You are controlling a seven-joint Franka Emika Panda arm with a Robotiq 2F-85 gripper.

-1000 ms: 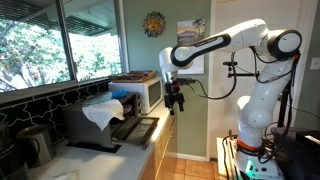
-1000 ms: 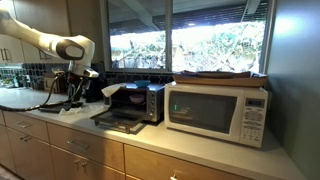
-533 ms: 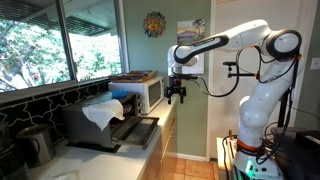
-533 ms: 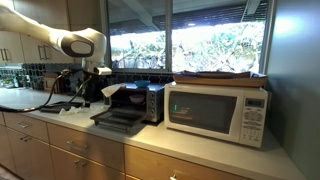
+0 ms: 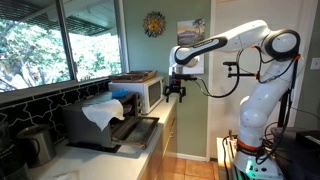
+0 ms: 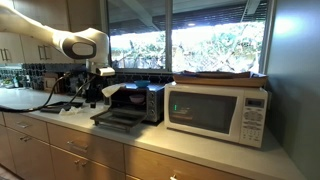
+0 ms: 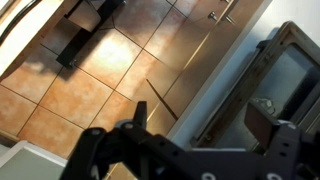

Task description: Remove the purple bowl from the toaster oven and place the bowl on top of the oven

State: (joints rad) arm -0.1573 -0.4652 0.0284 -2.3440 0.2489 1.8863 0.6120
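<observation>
The blue bowl shows only as a small blue patch on top of the toaster oven. It lies beside a white cloth draped over the oven's front, well away from the gripper. The patch is too small to tell how the bowl sits.

The oven's drop-down door lies open, below the gripper and off to its side. In the wrist view the gripper is spread wide, its 2 fingers holding nothing, with the cabinet front and counter edge between them. The door is at one side of them. A white-silver microwave stands just beyond the oven.
</observation>
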